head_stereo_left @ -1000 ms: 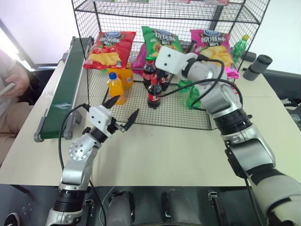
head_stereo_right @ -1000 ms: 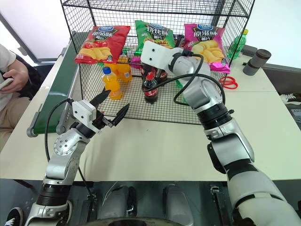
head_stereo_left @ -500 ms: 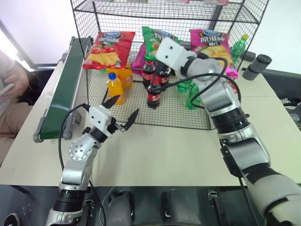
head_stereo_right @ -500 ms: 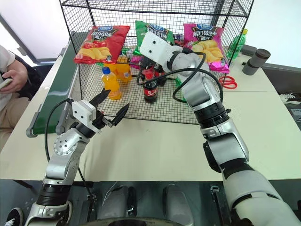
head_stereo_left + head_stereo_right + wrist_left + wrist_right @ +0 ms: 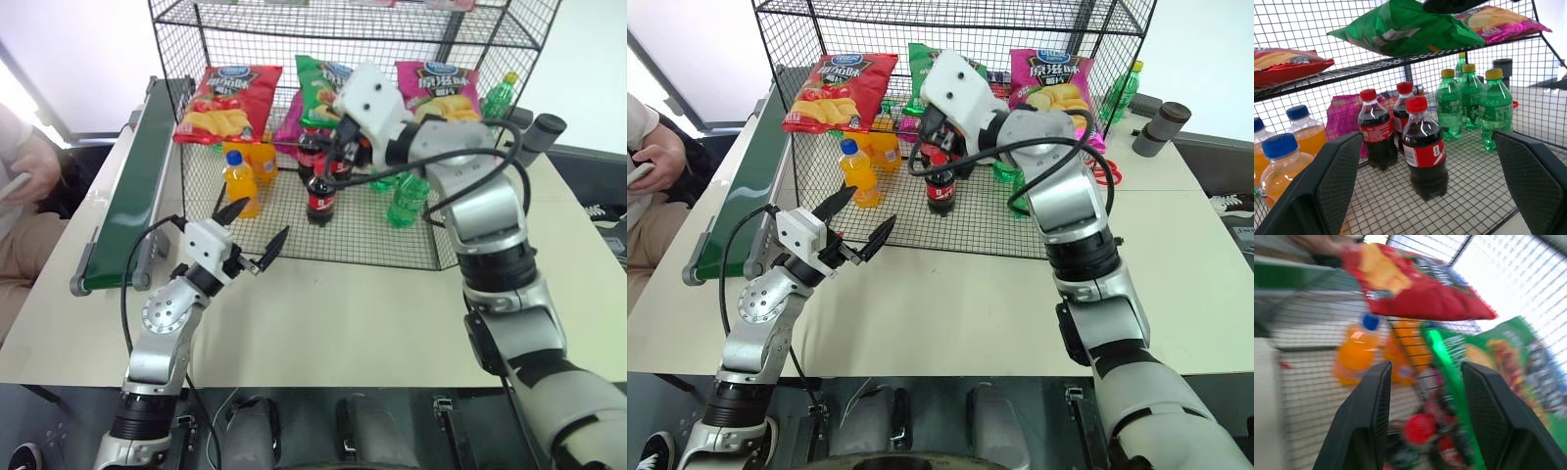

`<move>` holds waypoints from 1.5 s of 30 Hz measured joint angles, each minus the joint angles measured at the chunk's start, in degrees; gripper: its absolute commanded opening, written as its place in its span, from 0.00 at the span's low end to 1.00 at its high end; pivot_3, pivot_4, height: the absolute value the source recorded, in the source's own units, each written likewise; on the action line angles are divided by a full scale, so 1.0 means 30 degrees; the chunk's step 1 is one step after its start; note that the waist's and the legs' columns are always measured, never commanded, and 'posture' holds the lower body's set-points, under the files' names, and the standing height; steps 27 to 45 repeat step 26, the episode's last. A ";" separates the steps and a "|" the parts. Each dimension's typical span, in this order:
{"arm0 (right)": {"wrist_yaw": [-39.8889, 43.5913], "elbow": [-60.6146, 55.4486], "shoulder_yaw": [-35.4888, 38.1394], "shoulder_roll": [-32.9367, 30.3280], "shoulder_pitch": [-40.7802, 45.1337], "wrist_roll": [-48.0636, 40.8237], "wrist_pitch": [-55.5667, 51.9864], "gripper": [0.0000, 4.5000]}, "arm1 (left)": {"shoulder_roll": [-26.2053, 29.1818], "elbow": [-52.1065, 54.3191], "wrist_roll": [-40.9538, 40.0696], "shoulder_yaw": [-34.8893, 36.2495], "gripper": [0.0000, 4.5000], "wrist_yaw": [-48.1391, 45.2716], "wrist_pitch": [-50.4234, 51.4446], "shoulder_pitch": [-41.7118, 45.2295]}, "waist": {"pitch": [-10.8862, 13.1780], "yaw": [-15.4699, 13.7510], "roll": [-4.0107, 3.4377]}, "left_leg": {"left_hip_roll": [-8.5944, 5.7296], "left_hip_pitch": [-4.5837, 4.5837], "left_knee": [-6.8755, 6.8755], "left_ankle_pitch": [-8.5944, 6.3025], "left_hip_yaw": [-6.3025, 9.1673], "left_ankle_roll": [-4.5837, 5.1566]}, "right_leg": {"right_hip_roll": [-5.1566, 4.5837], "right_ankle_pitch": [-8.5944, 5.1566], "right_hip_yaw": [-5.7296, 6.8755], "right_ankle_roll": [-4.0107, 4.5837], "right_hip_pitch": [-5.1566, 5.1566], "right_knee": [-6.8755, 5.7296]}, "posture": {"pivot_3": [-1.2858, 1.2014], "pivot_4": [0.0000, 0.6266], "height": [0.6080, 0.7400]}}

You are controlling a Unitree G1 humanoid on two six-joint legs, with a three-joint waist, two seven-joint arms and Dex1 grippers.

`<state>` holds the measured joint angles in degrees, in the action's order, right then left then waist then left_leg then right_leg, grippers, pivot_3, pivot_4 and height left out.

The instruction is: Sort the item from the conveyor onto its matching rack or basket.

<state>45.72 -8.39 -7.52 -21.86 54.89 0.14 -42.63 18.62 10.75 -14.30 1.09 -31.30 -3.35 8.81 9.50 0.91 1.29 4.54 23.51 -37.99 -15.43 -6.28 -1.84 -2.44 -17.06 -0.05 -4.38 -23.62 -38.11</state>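
The item, a shiny green chip bag [image 5: 318, 78], lies on the middle tier of the black wire rack [image 5: 186, 15], between a red bag and a pink bag. My right gripper [image 5: 335, 147] hovers just in front of that tier. In the right wrist view its fingers [image 5: 1366, 421] stand apart, with the green bag [image 5: 1508, 362] a short way beyond them, so it is open and holds nothing. My left gripper [image 5: 251, 238] is open and empty in front of the rack's bottom tier. The dark-green conveyor [image 5: 137, 186] runs along the rack's left side with nothing on it.
A red chip bag [image 5: 223, 98] and a pink chip bag [image 5: 441, 83] flank the green one. Orange bottles [image 5: 240, 181], cola bottles [image 5: 321, 191] and green bottles [image 5: 404, 201] stand on the bottom tier. A person [image 5: 24, 196] sits at the left. A dark cylinder [image 5: 539, 137] stands on the table at the right.
My right gripper has opened, rolled at the wrist and drawn back from the green bag, which stays on the tier. The left arm has not moved.
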 measured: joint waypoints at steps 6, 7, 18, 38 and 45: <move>0.1124 -0.3841 0.3643 -0.0725 -0.1439 -0.4710 -0.3760 0.69 | 0.0964 0.0090 -0.1166 0.0826 1.00 -0.0910 0.0403 -0.0820 | -0.0003 -0.0006 0.0005 | 0.0044 0.0001 0.0010 -0.0007 0.0028 0.0010 | -0.0013 -0.0001 0.0007 0.0002 0.0012 0.0021 | 0.52 0.24 1.00; 0.1314 -0.4802 0.4611 -0.0726 -0.2273 -0.5994 -0.4635 0.80 | 0.1451 0.0205 -0.1660 0.1093 1.00 -0.1290 0.0657 -0.1150 | -0.0005 -0.0005 0.0009 | 0.0053 0.0000 0.0014 -0.0008 0.0039 0.0010 | -0.0022 -0.0002 0.0012 0.0004 0.0020 0.0028 | 0.52 0.24 1.00; 0.4407 -0.7957 1.0178 -0.3045 -1.7116 -0.9440 0.1095 0.99 | 0.3995 0.2214 -0.6468 0.4943 1.00 -0.2485 0.5155 -0.4607 | 0.0021 0.0055 -0.0036 | -0.0019 -0.0042 0.0023 -0.0032 0.0075 0.0049 | -0.0031 -0.0004 0.0025 0.0001 0.0094 0.0083 | 0.52 0.24 1.00; 0.5068 -0.7600 1.0306 -0.3489 -2.1343 -0.9453 0.5191 0.99 | 0.4967 0.2165 -0.6658 0.6672 1.00 -0.2518 0.5929 -0.5664 | 0.0018 0.0051 -0.0029 | -0.0019 -0.0067 0.0005 -0.0030 0.0069 0.0045 | -0.0011 -0.0038 0.0008 0.0064 0.0107 0.0073 | 0.52 0.24 1.00; 0.5068 -0.7600 1.0306 -0.3489 -2.1343 -0.9453 0.5191 0.99 | 0.4967 0.2165 -0.6658 0.6672 1.00 -0.2518 0.5929 -0.5664 | 0.0018 0.0051 -0.0029 | -0.0019 -0.0067 0.0005 -0.0030 0.0069 0.0045 | -0.0011 -0.0038 0.0008 0.0064 0.0107 0.0073 | 0.52 0.24 1.00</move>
